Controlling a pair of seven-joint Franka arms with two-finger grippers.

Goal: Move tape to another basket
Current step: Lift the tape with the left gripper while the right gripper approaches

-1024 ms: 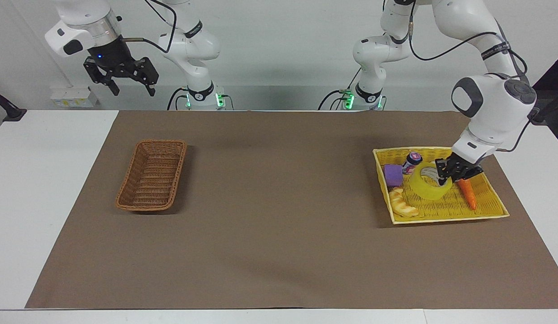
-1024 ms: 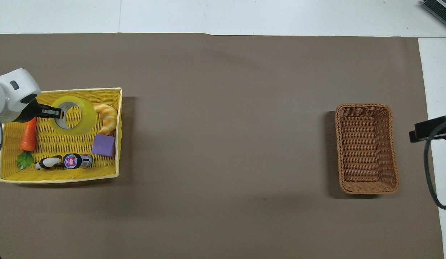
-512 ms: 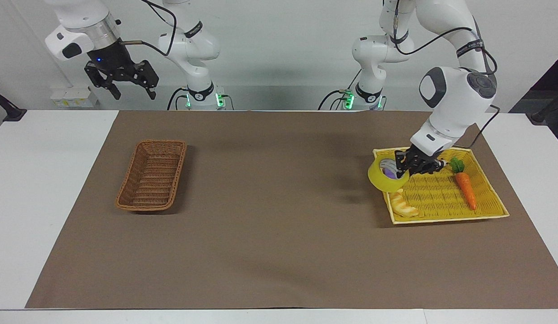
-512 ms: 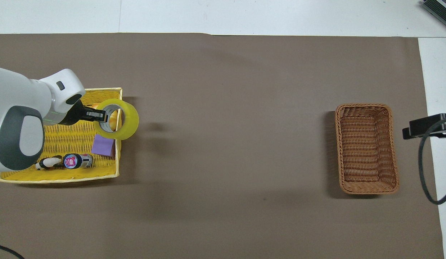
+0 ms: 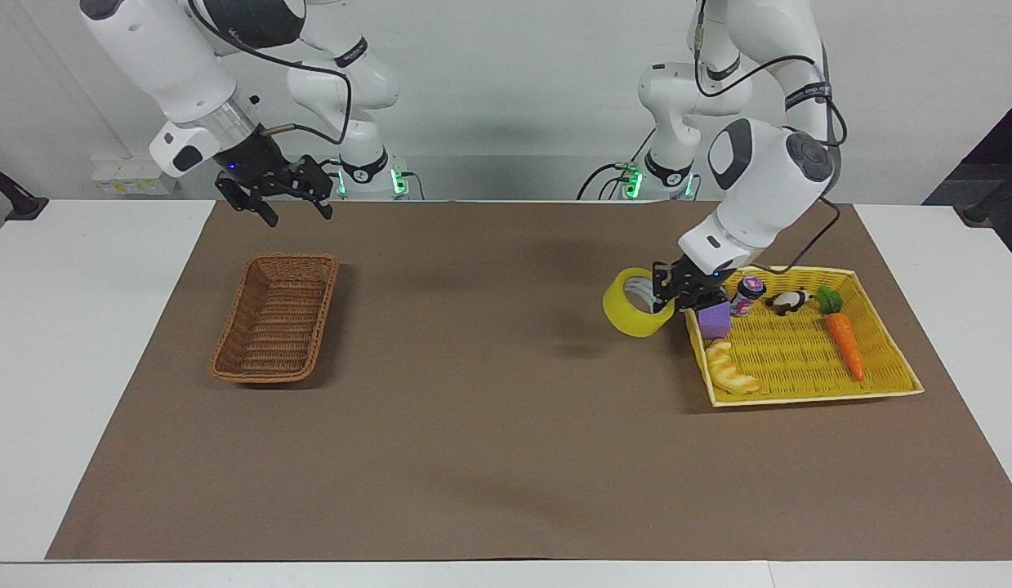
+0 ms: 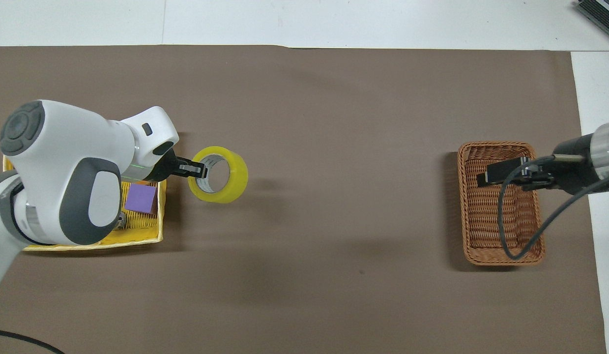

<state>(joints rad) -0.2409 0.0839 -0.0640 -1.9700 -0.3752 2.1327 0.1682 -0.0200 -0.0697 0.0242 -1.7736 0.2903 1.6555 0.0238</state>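
At the right arm's end of the desk (image 5: 97,343), the right hand (image 5: 287,202) hangs in the air with its fingers spread wide and nothing between them, above the brown mat. Under and just past it lies the brown wicker basket (image 5: 275,329), with nothing in it. In the overhead view this hand (image 6: 503,172) covers part of that basket (image 6: 501,246).

Toward the left arm's end, the left hand (image 5: 667,296) pinches the wall of the yellow tape roll (image 5: 632,312), one finger inside the core. The tape (image 6: 218,174) is up in the air over bare mat, just beside the yellow basket's (image 5: 808,398) rim. In that yellow basket lie a purple block (image 5: 713,318), a croissant (image 5: 730,369), a small bottle (image 5: 748,291), a black-and-white figure (image 5: 789,300) and a carrot (image 5: 844,338).
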